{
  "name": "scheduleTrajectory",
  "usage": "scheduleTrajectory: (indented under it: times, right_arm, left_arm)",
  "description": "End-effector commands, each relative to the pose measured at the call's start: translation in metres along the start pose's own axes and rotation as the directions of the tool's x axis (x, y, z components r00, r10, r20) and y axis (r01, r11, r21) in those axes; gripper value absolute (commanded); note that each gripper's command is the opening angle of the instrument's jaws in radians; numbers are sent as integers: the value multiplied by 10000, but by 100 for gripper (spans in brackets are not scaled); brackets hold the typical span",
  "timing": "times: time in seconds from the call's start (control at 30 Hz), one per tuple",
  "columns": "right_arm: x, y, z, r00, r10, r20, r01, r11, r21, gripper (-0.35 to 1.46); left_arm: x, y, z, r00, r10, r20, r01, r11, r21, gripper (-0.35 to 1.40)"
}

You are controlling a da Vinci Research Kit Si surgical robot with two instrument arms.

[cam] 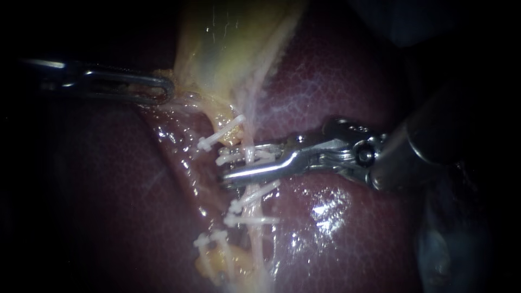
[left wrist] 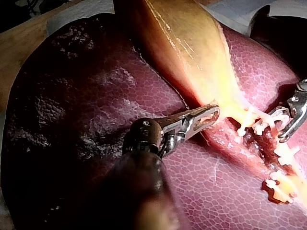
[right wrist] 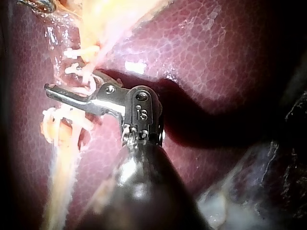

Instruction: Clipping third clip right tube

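The gallbladder [cam: 233, 43] is apparently being clamped by the left instrument [cam: 165, 89]. The right tube [cam: 251, 135], half hidden by clips [cam: 221, 131], is being straddled, jaws parted, by the right instrument [cam: 239, 163].

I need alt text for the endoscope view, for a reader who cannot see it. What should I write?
The right instrument reaches in across a pale tube that carries several white clips, over dark red liver. The left instrument holds the yellowish gallbladder at its lower edge.
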Motion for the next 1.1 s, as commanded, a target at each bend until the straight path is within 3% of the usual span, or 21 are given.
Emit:
scheduleTrajectory:
  times: [0.03, 0.17, 0.37, 0.83, 1.1]
  right_arm:
    - [3, -3, 0, 10000, 27, -2, -27, 10000, 7, 47]
    - [10, -12, -2, 9999, 82, -113, -81, 9999, 100, 47]
    - [12, -10, -3, 9998, 88, -162, -86, 9999, 137, 42]
    - [10, -8, -14, 9999, 83, -120, -81, 9998, 182, -32]
    - [8, -9, -16, 9990, 432, -100, -430, 9989, 198, -35]
  left_arm:
    - [0, 0, 0, 10000, -1, -1, 1, 10000, 1, -35]
    - [0, 0, -1, 10000, -1, -1, 1, 10000, 1, -35]
    - [0, 0, -1, 10000, -1, -1, 1, 10000, 1, -35]
    - [0, 0, 0, 10000, -2, -1, 2, 10000, 0, -35]
    - [0, 0, 0, 10000, -3, -1, 3, 10000, -1, -35]
